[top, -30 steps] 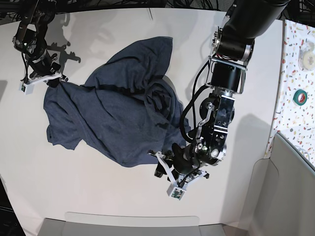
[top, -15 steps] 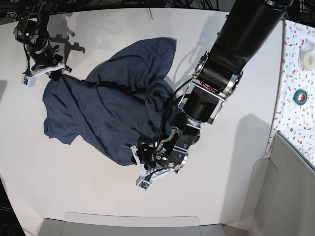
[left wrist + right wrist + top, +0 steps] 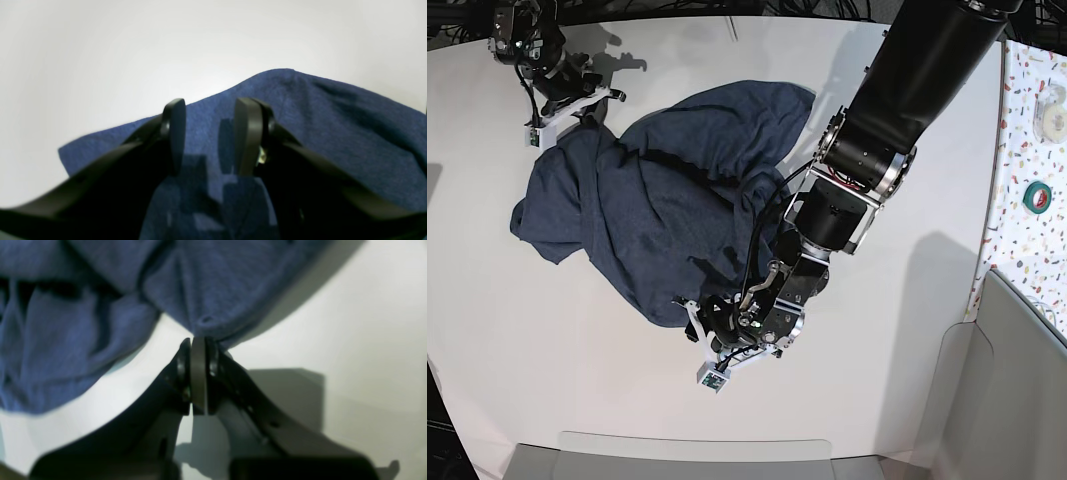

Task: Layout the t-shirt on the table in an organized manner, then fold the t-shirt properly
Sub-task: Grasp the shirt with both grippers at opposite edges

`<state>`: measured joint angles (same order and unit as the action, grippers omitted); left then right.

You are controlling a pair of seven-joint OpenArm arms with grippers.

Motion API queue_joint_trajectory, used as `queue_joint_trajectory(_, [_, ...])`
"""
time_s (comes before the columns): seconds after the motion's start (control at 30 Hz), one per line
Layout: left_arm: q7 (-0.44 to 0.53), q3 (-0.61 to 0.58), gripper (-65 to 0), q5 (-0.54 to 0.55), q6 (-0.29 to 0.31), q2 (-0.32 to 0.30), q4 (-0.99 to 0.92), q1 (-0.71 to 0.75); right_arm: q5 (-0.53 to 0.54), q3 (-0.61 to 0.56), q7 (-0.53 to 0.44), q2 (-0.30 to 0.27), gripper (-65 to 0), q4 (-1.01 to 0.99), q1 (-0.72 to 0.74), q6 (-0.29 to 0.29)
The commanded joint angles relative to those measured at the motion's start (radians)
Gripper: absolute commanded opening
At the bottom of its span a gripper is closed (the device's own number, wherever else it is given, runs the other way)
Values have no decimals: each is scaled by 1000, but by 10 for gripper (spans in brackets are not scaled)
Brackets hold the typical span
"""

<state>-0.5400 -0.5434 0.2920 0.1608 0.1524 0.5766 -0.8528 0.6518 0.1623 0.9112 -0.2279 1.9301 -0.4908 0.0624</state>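
right gripper [image 3: 198,350] jaws pinched t-shirt [image 3: 667,200] corner, dragged it up the worktop [image 3: 547,350] | left gripper [image 3: 208,133] jaws spread, slid onto hem | shirt still bunched

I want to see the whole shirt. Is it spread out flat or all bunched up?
Bunched up. The shirt lies on the table in a rumpled heap with deep folds and overlapping layers. No sleeves or lettering can be made out.
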Motion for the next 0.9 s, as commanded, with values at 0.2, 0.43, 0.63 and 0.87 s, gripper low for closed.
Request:
queue_joint_trajectory(0.2, [10, 1, -412, 3, 3, 5, 19, 13, 12, -206, -11, -90, -648, 84, 37, 6])
queue_joint_trajectory(0.43, [-5, 1, -413, 5, 3, 5, 58, 51, 12, -294, -11, -98, -648, 95, 99, 6])
queue_joint_trajectory(0.63, [-167, 4, -411, 5, 1, 5, 302, 108, 12, -352, -11, -97, -645, 95, 129, 6])
queue_joint_trajectory(0.87, [-299, 10, -411, 5, 0, 5, 636, 205, 12, -298, -13, -98, -643, 98, 231, 3])
